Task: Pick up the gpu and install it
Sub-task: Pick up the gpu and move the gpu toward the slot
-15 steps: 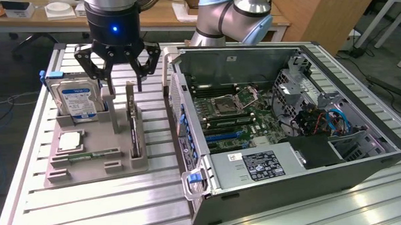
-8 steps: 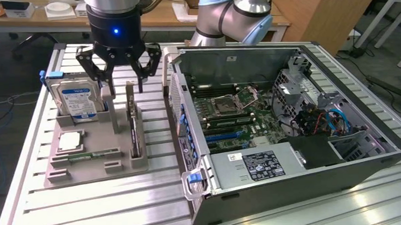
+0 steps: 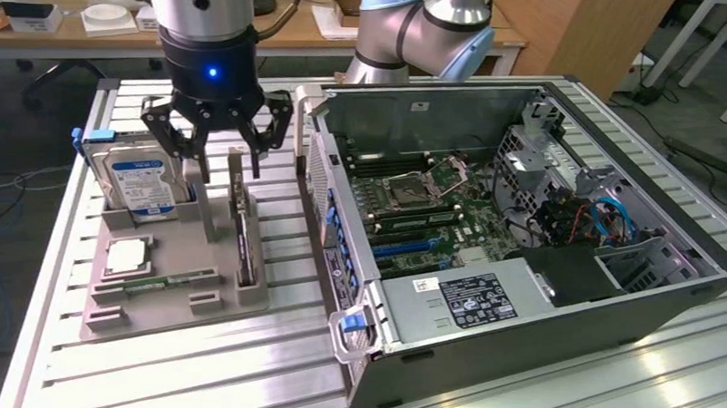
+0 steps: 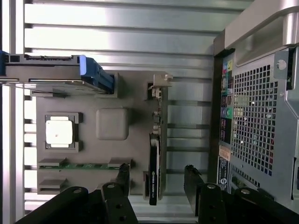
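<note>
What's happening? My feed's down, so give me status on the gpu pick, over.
Status: gripper open, poised over gpu, no grip. Card stands on edge in holder tray, not installed. Beside it, hard drive, not in the way.

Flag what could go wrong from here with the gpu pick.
1. The open gripper hangs above the gpu, which stands on its thin edge in the tray. An off-centre close could tip it or jam it in its slot.
2. The hard drive stands upright close beside it, so a descending finger might clip it.
3. The computer case rises right next to the tray, and a lifted card could catch its wall.
</note>
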Tool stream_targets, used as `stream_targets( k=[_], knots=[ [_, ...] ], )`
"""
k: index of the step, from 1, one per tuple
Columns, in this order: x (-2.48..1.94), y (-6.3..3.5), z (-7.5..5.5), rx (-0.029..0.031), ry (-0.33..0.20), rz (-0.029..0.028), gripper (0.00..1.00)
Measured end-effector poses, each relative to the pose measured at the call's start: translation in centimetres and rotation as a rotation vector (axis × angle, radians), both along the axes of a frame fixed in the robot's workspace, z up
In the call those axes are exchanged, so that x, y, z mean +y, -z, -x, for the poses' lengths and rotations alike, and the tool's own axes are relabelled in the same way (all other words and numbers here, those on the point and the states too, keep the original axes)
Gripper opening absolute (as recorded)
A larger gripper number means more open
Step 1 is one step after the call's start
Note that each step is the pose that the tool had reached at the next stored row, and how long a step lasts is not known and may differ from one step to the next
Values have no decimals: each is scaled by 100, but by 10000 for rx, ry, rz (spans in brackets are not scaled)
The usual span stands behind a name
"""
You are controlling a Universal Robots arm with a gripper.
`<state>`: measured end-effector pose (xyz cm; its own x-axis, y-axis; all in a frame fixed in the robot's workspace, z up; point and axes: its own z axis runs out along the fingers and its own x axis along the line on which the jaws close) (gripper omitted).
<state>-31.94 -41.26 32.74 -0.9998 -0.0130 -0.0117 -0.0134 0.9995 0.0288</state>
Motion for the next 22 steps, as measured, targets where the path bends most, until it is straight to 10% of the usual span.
stream_targets(
  k=[22],
  knots=[
    [-25, 296, 0, 0, 0, 1, 59]
  ],
)
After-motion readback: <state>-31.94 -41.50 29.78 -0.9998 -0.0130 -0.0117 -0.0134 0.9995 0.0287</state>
